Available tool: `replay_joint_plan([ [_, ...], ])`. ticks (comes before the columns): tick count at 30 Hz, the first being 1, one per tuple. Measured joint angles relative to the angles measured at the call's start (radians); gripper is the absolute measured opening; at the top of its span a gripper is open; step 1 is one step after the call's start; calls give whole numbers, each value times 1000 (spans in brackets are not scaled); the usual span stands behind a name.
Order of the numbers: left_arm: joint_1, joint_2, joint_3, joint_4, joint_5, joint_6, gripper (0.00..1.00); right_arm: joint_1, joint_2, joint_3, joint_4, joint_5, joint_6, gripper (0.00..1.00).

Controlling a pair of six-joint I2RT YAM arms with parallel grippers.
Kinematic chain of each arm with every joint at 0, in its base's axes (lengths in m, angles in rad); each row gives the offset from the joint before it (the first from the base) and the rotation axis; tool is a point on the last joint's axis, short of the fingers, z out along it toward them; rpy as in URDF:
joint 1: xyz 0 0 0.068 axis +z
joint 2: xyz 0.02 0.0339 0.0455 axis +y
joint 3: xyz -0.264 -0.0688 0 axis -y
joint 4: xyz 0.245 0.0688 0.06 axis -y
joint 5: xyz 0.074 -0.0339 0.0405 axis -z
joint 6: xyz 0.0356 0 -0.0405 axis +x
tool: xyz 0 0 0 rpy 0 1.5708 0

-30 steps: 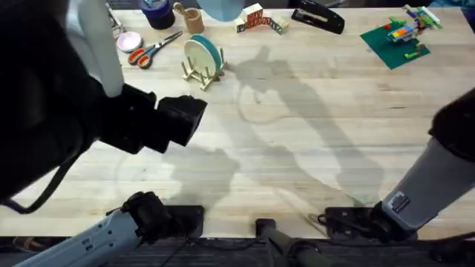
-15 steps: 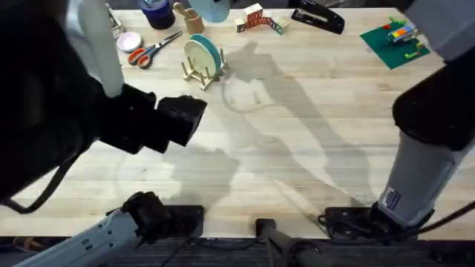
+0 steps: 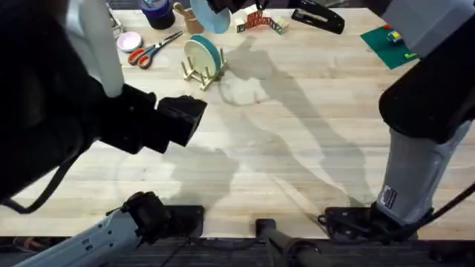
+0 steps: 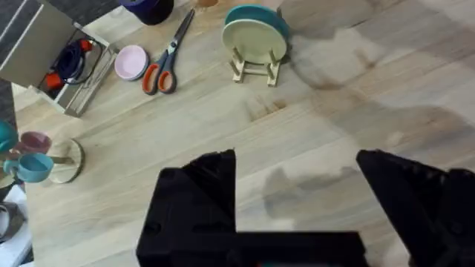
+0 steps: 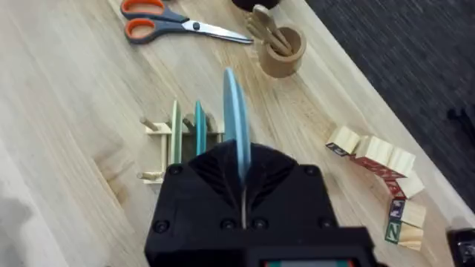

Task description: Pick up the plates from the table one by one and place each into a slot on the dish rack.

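The dish rack [image 3: 199, 73] stands on the table [image 3: 297, 148] at the far left. A creamy yellow plate [image 5: 175, 127] stands upright in one slot, with a darker teal plate [image 5: 199, 124] in the slot beside it. My right gripper [image 5: 241, 167] is shut on the light blue plate [image 5: 236, 119], held on edge in the air just above and beside the rack. Overhead, that blue plate [image 3: 210, 13] is at the table's far edge, behind the rack. My left gripper [image 4: 297, 159] hangs open and empty above bare wood, nearer than the rack [image 4: 256, 65].
Orange-handled scissors [image 3: 152, 48] and a pink lid [image 3: 129, 41] lie left of the rack. A round wooden cup [image 5: 283, 49] and toy blocks [image 5: 378, 159] sit behind it. A black stapler [image 3: 319, 16] and a green brick plate [image 3: 390, 41] are at the far right.
The right arm has swung left and forward, carrying the blue plate closer to the rack, and now looms larger at the right. The left arm has stayed still.
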Motion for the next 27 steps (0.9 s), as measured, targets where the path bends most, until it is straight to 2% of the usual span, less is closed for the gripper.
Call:
replay_joint_plan([
  [7, 0, 0, 0, 0, 0, 0, 993, 3, 7, 0, -6, 0, 25, 29],
  [16, 0, 0, 0, 0, 0, 0, 993, 5, 73, 2, -19, 1, 43, 29],
  [27, 0, 0, 0, 0, 0, 0, 993, 6, 74, 2, -69, 4, 70, 29],
])
